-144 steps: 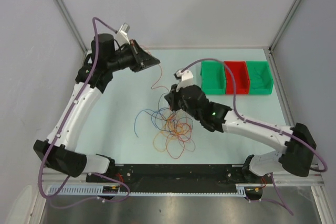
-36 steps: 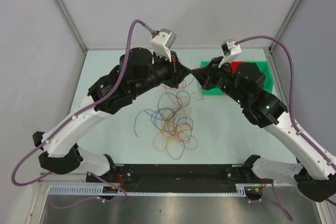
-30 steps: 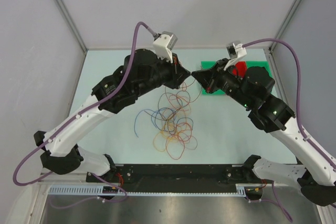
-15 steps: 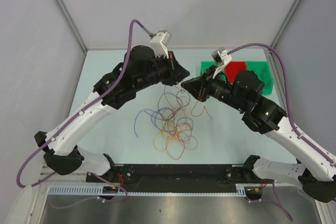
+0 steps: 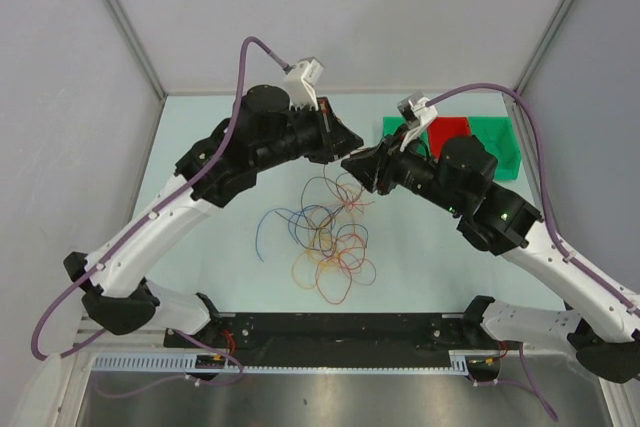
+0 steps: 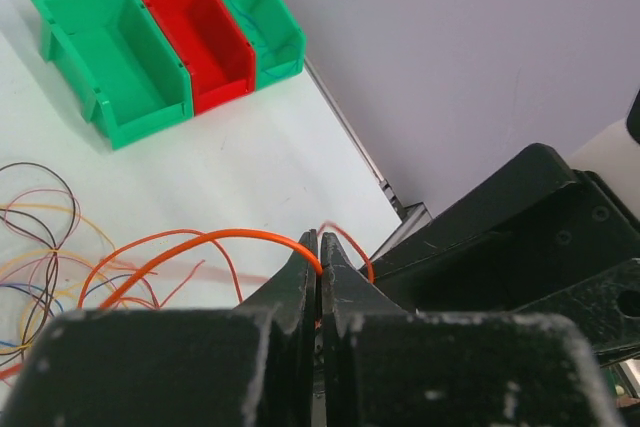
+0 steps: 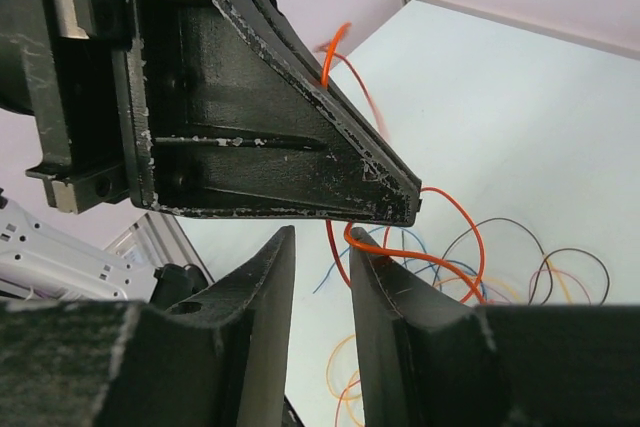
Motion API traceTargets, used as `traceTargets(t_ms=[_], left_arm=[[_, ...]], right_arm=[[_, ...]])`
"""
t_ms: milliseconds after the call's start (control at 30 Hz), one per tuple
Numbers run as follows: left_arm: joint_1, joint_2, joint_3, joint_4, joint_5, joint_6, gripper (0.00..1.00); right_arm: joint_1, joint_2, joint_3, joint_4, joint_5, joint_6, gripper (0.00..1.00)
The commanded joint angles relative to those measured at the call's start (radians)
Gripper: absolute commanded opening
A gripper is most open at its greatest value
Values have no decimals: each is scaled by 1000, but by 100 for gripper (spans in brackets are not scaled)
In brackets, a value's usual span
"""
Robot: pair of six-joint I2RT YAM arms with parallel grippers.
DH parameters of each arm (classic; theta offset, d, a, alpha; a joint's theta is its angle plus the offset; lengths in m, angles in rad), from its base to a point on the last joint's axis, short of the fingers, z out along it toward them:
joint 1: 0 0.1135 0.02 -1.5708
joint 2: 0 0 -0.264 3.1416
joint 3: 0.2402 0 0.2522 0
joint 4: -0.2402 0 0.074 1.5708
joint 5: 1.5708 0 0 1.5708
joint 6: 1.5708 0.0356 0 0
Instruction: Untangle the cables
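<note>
The cables (image 5: 325, 237) lie as a loose tangle of orange, red, blue and dark loops on the pale table (image 5: 210, 147). High above it, my left gripper (image 5: 352, 140) is shut on one orange cable (image 6: 210, 237), which arcs out of the closed tips (image 6: 318, 247) down toward the tangle (image 6: 40, 217). My right gripper (image 5: 347, 163) sits just under the left one, tip to tip. In the right wrist view it (image 7: 322, 237) stands open. The orange cable (image 7: 430, 259) drapes over the tip of its right finger (image 7: 385, 282) and is not pinched.
Three bins stand in a row at the back right: green (image 6: 110, 57), red (image 6: 195, 32), green (image 6: 255, 22), partly hidden behind the right arm in the top view (image 5: 500, 142). Grey walls close in the table on three sides.
The right gripper's jaws have parted and let go of the orange cable. The right arm has moved up, under the left gripper. The left gripper has stayed shut on the cable.
</note>
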Motion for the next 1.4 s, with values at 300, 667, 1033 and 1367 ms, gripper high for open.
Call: traceTargets(t_ms=[300, 667, 1033, 1367], left_arm=[[5, -43, 6, 17, 32, -25, 0], [5, -39, 10, 13, 51, -30, 0], [5, -23, 32, 10, 63, -32, 0], [5, -12, 18, 20, 68, -38, 0]], right_arm=[[40, 0, 4, 4, 94, -43, 34], [77, 1, 4, -22, 189, -77, 46], [101, 20, 0, -59, 274, -89, 54], [147, 44, -5, 42, 248, -110, 36]])
